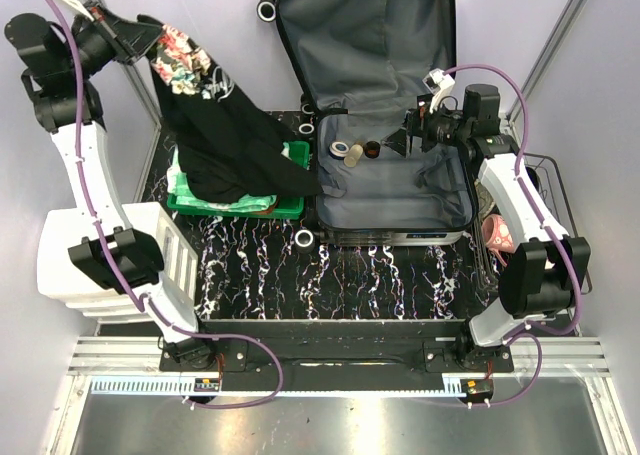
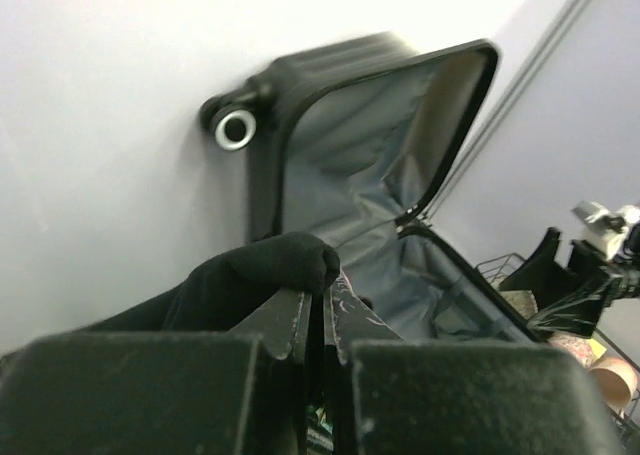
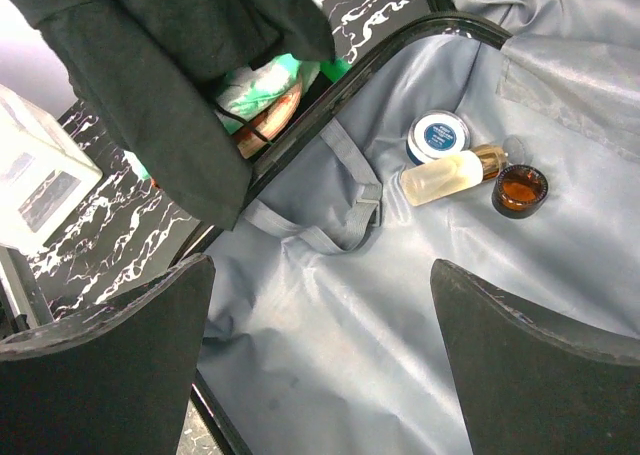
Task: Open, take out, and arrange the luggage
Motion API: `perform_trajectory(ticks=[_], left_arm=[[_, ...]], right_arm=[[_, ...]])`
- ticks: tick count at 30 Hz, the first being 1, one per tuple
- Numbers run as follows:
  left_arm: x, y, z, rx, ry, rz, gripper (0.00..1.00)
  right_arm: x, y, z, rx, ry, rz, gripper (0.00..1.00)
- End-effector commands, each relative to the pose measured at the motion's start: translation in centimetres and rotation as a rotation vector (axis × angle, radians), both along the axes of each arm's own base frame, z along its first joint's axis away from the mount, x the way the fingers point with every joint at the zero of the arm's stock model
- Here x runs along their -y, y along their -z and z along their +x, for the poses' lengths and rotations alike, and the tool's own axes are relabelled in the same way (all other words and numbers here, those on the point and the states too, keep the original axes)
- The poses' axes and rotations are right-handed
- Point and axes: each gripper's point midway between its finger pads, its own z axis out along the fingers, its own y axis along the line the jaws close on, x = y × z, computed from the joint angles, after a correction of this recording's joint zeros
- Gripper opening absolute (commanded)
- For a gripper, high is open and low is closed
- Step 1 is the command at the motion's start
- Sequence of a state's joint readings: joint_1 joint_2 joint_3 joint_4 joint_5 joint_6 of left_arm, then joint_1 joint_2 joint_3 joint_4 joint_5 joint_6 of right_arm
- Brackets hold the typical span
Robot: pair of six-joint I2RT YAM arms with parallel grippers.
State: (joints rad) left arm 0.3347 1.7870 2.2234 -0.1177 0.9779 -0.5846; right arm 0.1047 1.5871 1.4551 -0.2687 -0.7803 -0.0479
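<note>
luggage [image 1: 392,190] lay open on desk [image 1: 330,275] | right gripper [image 1: 404,141] spread wide, empty, over its base | left gripper [image 1: 138,35] clamped on garment [image 1: 220,140], left of lid

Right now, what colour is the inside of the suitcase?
Grey. The suitcase has a plain grey fabric lining, seen best in the right wrist view.
</note>
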Motion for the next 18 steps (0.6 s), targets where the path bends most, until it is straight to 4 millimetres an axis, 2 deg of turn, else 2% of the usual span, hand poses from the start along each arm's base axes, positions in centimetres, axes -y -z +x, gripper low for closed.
perform_trajectory(ticks=[1,2,6,8,9,14,16,17,18], left_arm=[[-3.1,2.2,-0.1,-0.031,-0.025,0.061,0.00],[-3.8,3.0,0.3,-0.051,-0.029,0.056,0.00],[-8.8,5.0,1.2,-0.099,-0.126,0.074,0.00],[-10.2,7.0,2.1,-0.152,-0.146,0.083,0.00],[-10.6,8.0,2.1,-0.162,-0.161,0.130,0.00],[-12.4,10.1,2.8,-0.174,-0.282,0.234,0.00],[-11.6,11.9,3.0,-0.234,-0.285,0.277,0.00],[-10.2,12.8,3.3,-0.242,-0.264,0.324,0.00],[-10.2,15.1,3.3,-0.294,-0.289,0.395,0.00]], right_arm=[[-0.6,-1.9,0.1,0.055,-0.039,0.003,1.00],[-0.6,-1.8,0.1,0.053,-0.041,0.003,1.00],[-0.6,-1.7,0.1,0.050,-0.042,0.003,1.00],[-0.7,-1.6,0.0,0.044,-0.046,0.005,1.00],[-0.7,-1.5,0.1,0.041,-0.046,0.005,1.00],[-0.6,-1.5,0.0,0.044,-0.045,0.003,1.00],[-0.7,-1.3,-0.1,0.038,-0.048,0.003,1.00],[-0.7,-1.2,-0.2,0.033,-0.052,0.006,1.00],[-0.7,-1.1,-0.1,0.028,-0.051,0.007,1.00]])
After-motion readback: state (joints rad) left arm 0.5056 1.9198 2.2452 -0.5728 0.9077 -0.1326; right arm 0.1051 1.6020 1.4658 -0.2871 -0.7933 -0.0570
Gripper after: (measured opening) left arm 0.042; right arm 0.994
